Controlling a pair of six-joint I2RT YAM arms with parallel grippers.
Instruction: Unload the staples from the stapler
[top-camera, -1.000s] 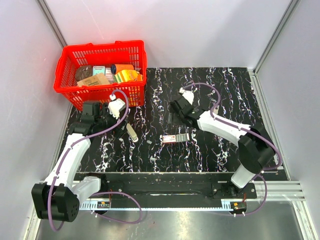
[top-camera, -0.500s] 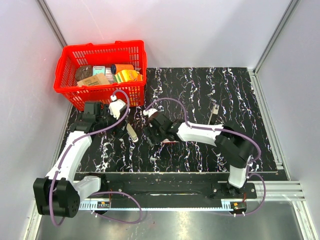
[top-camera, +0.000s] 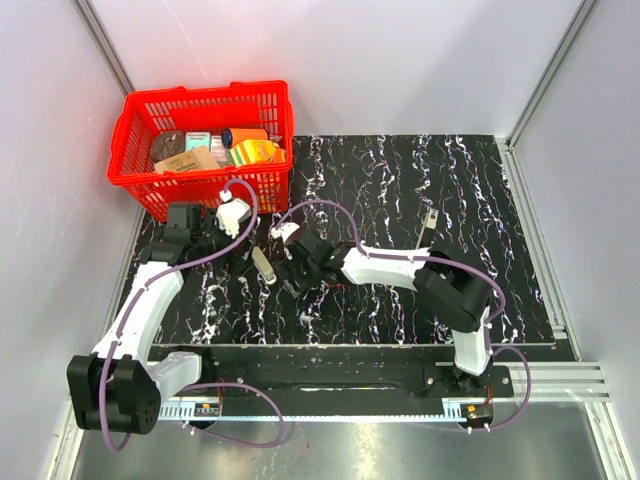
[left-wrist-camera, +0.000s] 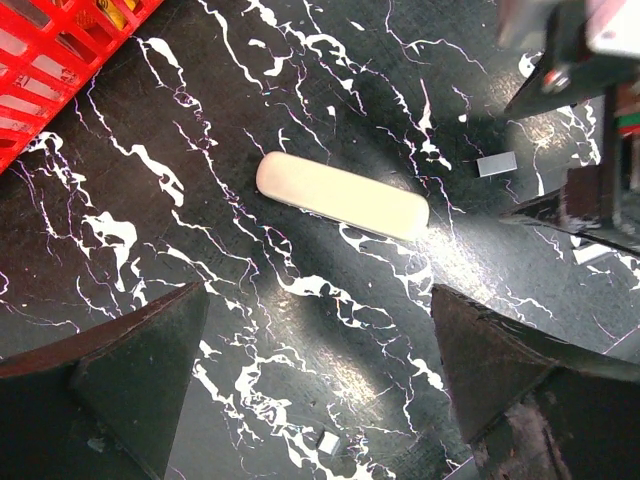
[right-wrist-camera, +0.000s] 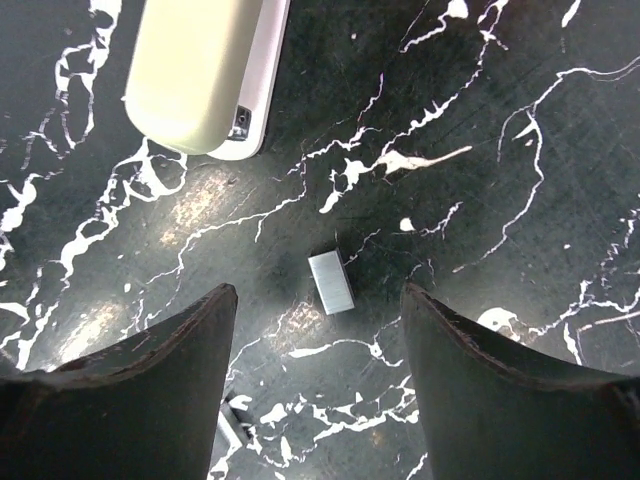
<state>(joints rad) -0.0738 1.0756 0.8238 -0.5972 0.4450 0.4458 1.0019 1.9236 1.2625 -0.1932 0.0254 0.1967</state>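
The slim black and silver stapler (top-camera: 430, 222) lies alone on the mat at the right, far from both grippers. A cream rounded bar with a white underside (top-camera: 264, 266) lies left of centre; it shows in the left wrist view (left-wrist-camera: 342, 196) and the right wrist view (right-wrist-camera: 205, 70). A small silvery-grey block of staples (right-wrist-camera: 331, 282) lies on the mat just ahead of my right gripper (right-wrist-camera: 316, 300), which is open and empty, right of the bar (top-camera: 290, 268). My left gripper (left-wrist-camera: 318, 295) is open and empty, just left of the bar (top-camera: 215, 243).
A red basket (top-camera: 200, 180) full of packets stands at the back left; its corner shows in the left wrist view (left-wrist-camera: 40, 70). Other tiny grey staple bits (left-wrist-camera: 497, 164) lie on the black marbled mat (top-camera: 400, 170). The right arm covers most of the red-and-white packet.
My right arm has swung left, from beyond the red-and-white packet across it to beside the cream bar. The left arm has barely moved.
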